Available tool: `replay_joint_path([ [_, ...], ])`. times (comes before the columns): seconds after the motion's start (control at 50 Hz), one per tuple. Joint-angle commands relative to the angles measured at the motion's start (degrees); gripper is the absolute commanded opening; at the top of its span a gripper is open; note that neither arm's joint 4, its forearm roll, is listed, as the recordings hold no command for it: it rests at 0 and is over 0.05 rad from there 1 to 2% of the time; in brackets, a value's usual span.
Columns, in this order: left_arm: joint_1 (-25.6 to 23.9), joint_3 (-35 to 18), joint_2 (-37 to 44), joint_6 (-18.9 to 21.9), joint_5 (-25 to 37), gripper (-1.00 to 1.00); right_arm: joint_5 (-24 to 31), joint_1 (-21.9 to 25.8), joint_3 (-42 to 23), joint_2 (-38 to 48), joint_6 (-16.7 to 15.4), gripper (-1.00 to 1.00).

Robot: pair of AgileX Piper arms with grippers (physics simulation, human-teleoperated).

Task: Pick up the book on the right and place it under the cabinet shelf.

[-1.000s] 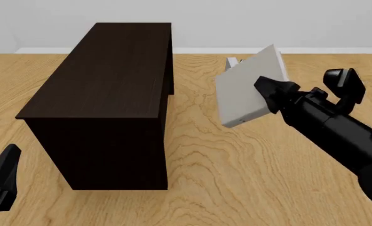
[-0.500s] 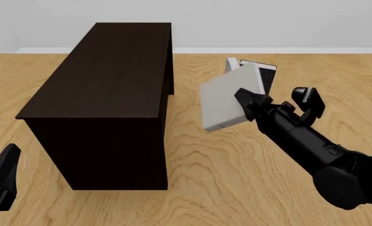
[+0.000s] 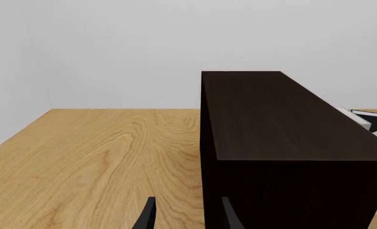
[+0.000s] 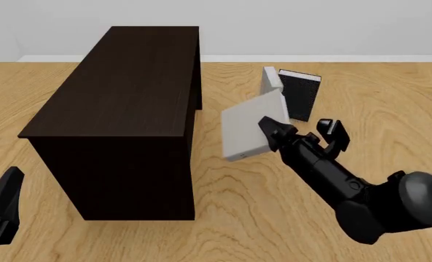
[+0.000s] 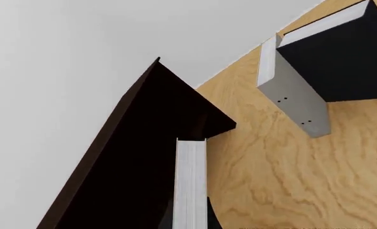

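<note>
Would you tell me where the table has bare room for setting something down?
Bare table lies left of the cabinet shelf and along the near edge. It is crowded right of the cabinet, where the right gripper holds the book near the black-covered book.

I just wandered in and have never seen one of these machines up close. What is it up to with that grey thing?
The right arm's gripper has its jaws shut on a thin light grey book, holding it tilted in the air above the table, beside the big dark brown cabinet. Two more books, one grey and one black-covered, stand farther back on the table. The left gripper sits idle near the table's front, jaws open and holding nothing.
</note>
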Motion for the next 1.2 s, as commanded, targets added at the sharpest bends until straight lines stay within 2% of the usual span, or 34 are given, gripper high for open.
replay_joint_path([
  [0.02,-0.03,-0.06,-0.11,0.01,0.11,1.0,-2.95,-2.61,-3.64,10.15,9.78,-1.0],
  [0.62,-0.44,0.19,-0.22,0.05,0.04,1.0,-3.0,-1.74,-10.54,18.44,15.07,-1.0],
  [1.2,-0.44,0.15,-0.18,0.04,0.05,1.0,-3.0,-1.64,-15.65,27.53,17.4,-1.0],
])
